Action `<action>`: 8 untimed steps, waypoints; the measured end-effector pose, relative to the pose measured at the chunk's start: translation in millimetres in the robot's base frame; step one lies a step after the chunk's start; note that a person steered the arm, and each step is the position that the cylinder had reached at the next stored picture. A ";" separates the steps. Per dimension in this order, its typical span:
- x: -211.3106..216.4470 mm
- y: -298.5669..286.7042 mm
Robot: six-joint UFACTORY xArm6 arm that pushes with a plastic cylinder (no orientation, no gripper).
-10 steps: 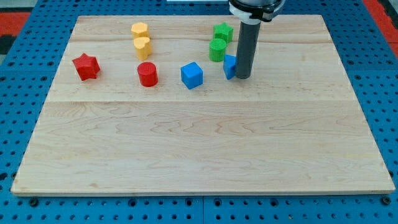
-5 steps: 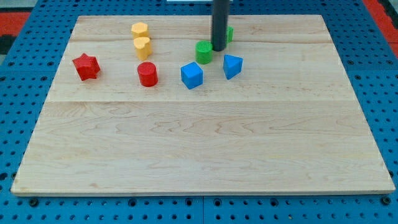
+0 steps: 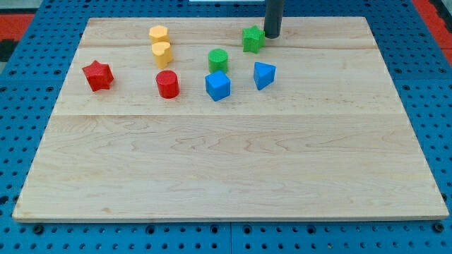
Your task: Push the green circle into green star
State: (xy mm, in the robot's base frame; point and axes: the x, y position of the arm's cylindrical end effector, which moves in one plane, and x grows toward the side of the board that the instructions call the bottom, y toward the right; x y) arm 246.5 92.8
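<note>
The green circle [image 3: 217,59] sits on the wooden board [image 3: 233,162] just above the blue cube [image 3: 217,85]. The green star [image 3: 253,39] lies up and to the right of it, with a clear gap between them. My tip [image 3: 272,36] is at the view's top, right beside the green star's right side and well away from the green circle.
A blue wedge-like block [image 3: 263,74] lies right of the blue cube. A red cylinder [image 3: 167,84] and a red star [image 3: 97,75] are to the left. Two yellow blocks [image 3: 160,44] stand one behind the other at the upper left.
My tip went from beside the blue wedge up between the green blocks, then to the star's right. The green circle slid down-left, away from the green star.
</note>
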 end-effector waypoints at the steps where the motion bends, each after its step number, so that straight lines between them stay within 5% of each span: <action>1: 32.8 -6.9; 4: 21.6 -60.8; 8: 98.0 -111.0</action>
State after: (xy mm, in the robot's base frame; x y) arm 344.5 -18.2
